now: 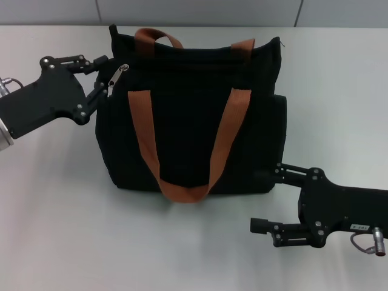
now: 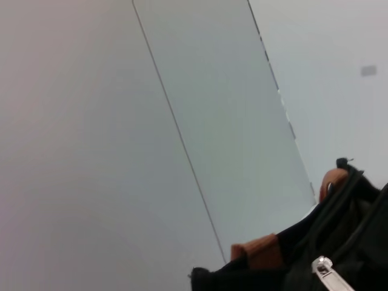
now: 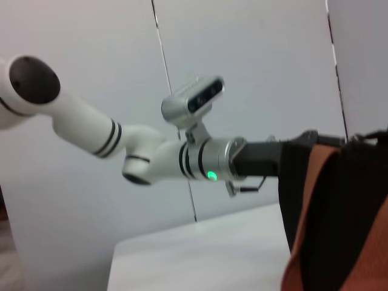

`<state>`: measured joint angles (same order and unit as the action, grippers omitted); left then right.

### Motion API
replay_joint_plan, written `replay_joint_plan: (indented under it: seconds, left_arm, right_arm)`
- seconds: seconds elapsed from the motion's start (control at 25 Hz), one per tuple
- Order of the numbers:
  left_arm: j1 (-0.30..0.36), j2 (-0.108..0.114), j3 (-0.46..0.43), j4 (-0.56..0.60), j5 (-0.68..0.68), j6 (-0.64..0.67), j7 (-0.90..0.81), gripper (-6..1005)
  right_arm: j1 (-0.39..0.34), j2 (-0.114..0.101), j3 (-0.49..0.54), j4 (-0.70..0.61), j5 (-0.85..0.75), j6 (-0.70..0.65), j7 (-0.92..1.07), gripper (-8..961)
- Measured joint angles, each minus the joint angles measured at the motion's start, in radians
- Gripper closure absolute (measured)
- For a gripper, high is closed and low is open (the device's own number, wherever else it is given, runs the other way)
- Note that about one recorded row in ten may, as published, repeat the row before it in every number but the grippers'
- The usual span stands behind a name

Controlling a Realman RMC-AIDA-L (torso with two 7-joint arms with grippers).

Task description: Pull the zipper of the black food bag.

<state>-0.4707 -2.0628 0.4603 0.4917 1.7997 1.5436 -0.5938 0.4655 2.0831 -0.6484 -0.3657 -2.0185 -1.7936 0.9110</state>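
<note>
R end effector point(image 1: 265, 200) near right, fingers spread wide, upper one touching the black food bag's point(image 1: 194, 115) near-right corner. Bag stands mid worktop point(image 1: 339, 91), rust straps point(image 1: 182, 139) draped fwd. L end effector point(image 1: 104, 76) at far-left top corner beside the zipper point(image 1: 117, 77); it's half open; whether it's closing can't be told.

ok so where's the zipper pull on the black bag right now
In the head view the zipper pull hangs at the bag's upper corner on the robot's left, right beside the left hand.
</note>
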Motion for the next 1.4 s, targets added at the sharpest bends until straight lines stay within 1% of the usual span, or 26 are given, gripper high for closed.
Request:
replay_joint_plan:
  seconds: [0.2,0.24,0.28,0.36,0.48,0.56,0.68,0.76,0.88,0.92,0.96,1.04,1.28,1.4]
  left_arm:
    - [0.010,-0.002,-0.002,0.001,-0.004,0.022,0.000,751]
    - [0.011,-0.003,-0.003,-0.001,-0.014,0.023,-0.002,790]
    - [0.011,-0.003,-0.003,-0.001,-0.014,0.023,-0.002,830]
    - [0.013,-0.004,-0.003,-0.005,-0.031,0.025,-0.001,908]
    - [0.016,-0.005,0.003,-0.006,-0.048,0.036,0.001,946]
    - [0.017,-0.005,0.005,-0.008,-0.052,0.052,0.008,971]
    - [0.019,-0.007,0.001,-0.016,-0.057,0.065,0.032,971]
    - [0.019,-0.009,-0.001,-0.024,-0.059,0.068,0.041,971]
    - [0.019,-0.009,-0.002,-0.025,-0.061,0.070,0.041,971]
    - [0.019,-0.009,-0.002,-0.026,-0.063,0.070,0.041,971]
    - [0.020,-0.009,-0.002,-0.026,-0.065,0.071,0.041,971]
    - [0.021,-0.009,0.000,-0.027,-0.069,0.074,0.042,971]
    - [0.021,-0.008,0.006,-0.027,-0.072,0.078,0.035,971]
    - [0.021,-0.008,0.007,-0.027,-0.071,0.078,0.032,971]
  right_arm:
    - [-0.002,-0.001,0.001,0.006,0.061,-0.074,0.016,116]
    - [0.001,-0.001,0.001,0.013,0.099,-0.114,0.034,116]
    - [0.001,-0.001,0.001,0.013,0.099,-0.114,0.034,116]
    - [0.012,-0.001,0.001,0.017,0.147,-0.147,0.074,117]
    - [0.049,-0.004,0.001,0.012,0.215,-0.160,0.236,117]
    - [0.090,-0.008,0.001,0.007,0.251,-0.160,0.364,117]
    - [0.142,-0.012,0.001,-0.009,0.273,-0.167,0.493,118]
    - [0.179,-0.011,0.000,-0.052,0.282,-0.156,0.617,118]
    - [0.228,-0.007,-0.009,-0.123,0.281,-0.121,0.792,119]
    - [0.267,-0.009,-0.024,-0.148,0.275,-0.079,0.892,119]
    - [0.267,-0.009,-0.024,-0.148,0.275,-0.079,0.892,119]
    - [0.300,-0.015,-0.064,-0.167,0.273,-0.025,0.972,119]
    - [0.408,-0.035,-0.234,-0.199,0.259,0.146,1.188,118]
    - [0.461,-0.039,-0.261,-0.200,0.214,0.198,1.263,119]
